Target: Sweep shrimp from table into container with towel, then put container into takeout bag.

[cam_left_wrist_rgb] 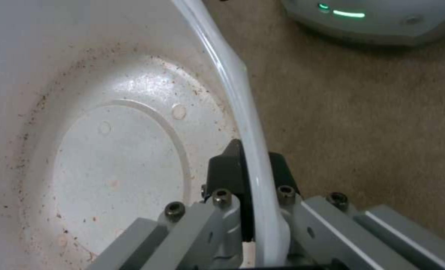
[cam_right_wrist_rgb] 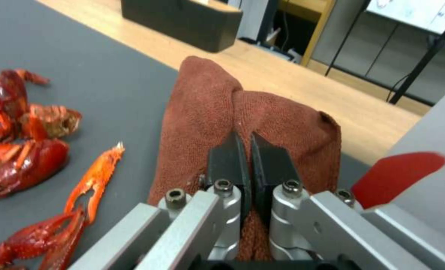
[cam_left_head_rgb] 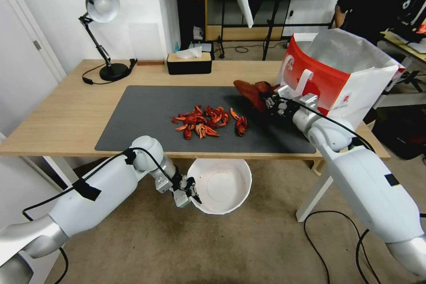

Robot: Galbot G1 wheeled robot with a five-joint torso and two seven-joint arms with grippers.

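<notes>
Right gripper (cam_left_head_rgb: 270,101), clenching the towel (cam_left_head_rgb: 252,92), is hanging at the shrimp's (cam_left_head_rgb: 205,121) three o'clock; left gripper (cam_left_head_rgb: 191,190) is gripping the container's (cam_left_head_rgb: 219,185) rim below the table (cam_left_head_rgb: 53,120) edge, best kept directly under the sweep.

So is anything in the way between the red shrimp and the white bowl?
Nothing visible blocks them. The shrimp lie in a pile on the dark mat, and only bare mat runs from there to the table's near edge. The left hand holds the container by its rim just below that edge. The right hand grips the towel beside the pile.
</notes>
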